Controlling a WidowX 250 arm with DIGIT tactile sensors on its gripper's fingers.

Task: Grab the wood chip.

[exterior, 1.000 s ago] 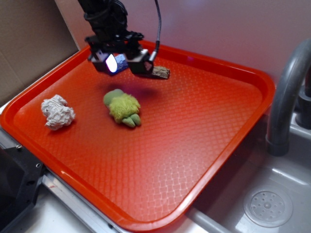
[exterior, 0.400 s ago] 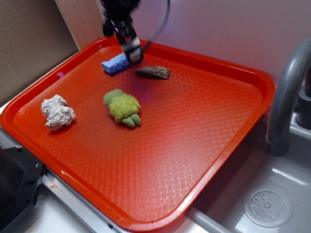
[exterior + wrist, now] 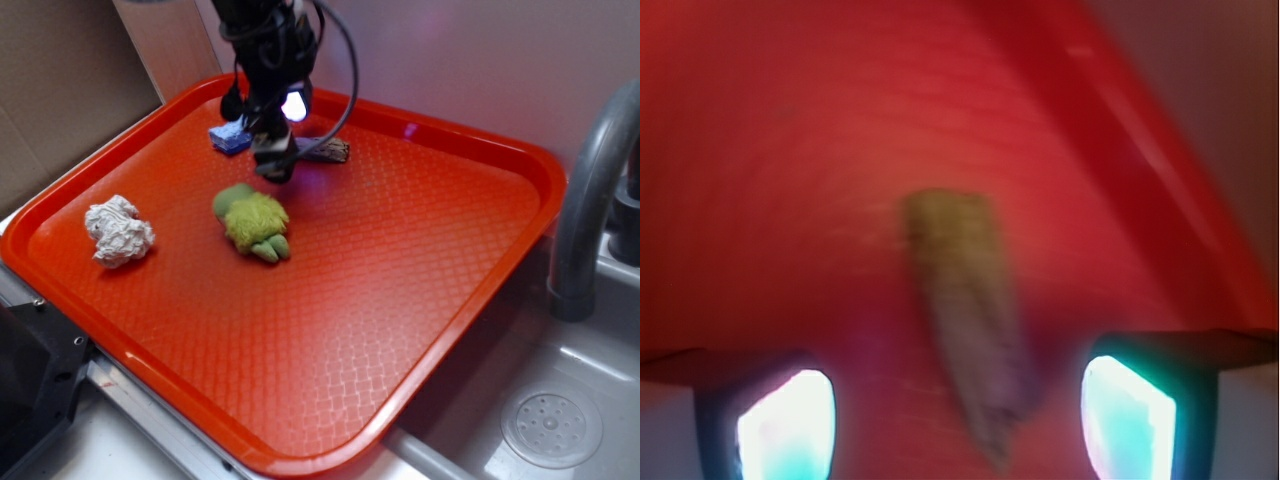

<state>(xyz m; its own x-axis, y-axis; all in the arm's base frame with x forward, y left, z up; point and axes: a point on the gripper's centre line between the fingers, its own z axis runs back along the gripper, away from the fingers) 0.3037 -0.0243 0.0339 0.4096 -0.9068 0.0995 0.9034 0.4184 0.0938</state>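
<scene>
Fingers straddling the wood chip, nothing gripped yet.

I see the gripper (image 3: 955, 400) spread apart, one finger on each side of the wood chip (image 3: 965, 330), which lies on the red tray (image 3: 420, 260) near its far rim, just beside the blue block (image 3: 229, 138). Closing off-centre could skid the rough chip toward that rim.

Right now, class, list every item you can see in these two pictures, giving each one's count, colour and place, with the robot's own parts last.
Plastic tray: one, orange-red, beside the sink.
Dark brown bark-like wood chip: one, far part of tray, between the open fingers in the wrist view.
Blue spongy block: one, far-left of tray.
Green plush toy: one, tray centre-left.
White lumpy wad: one, tray left.
Grey faucet: one, right.
Grey sink: one, lower right.
Gripper: one, black, open over the chip.
</scene>
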